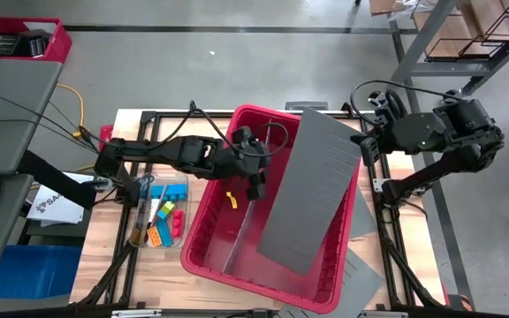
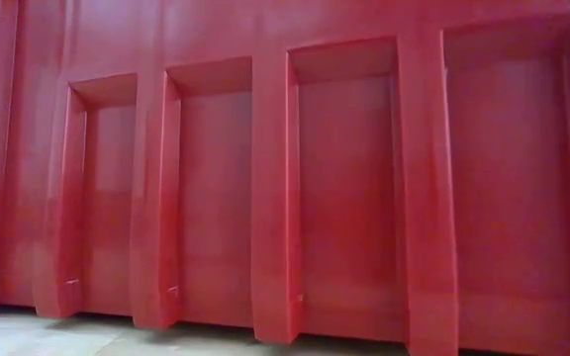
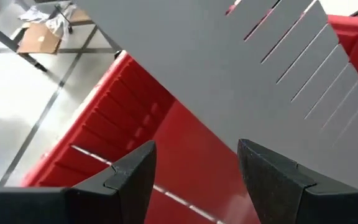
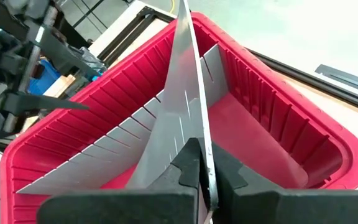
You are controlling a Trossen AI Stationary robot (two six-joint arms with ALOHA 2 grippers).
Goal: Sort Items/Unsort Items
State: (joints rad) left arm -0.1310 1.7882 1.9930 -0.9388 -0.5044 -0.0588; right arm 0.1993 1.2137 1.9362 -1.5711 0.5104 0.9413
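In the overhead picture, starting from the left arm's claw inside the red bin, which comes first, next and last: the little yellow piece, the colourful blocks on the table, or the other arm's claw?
From the left claw, high view:
1. Yellow piece, just beside it, inside the red bin.
2. Colourful blocks, on the table left of the bin.
3. Right claw, across the bin, shut on the grey slotted panel.

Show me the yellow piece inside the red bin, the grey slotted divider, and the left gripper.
yellow piece [image 1: 231,200], high view, its middle.
grey slotted divider [image 1: 312,190], high view, its flat face.
left gripper [image 1: 256,187], high view, between its fingertips.
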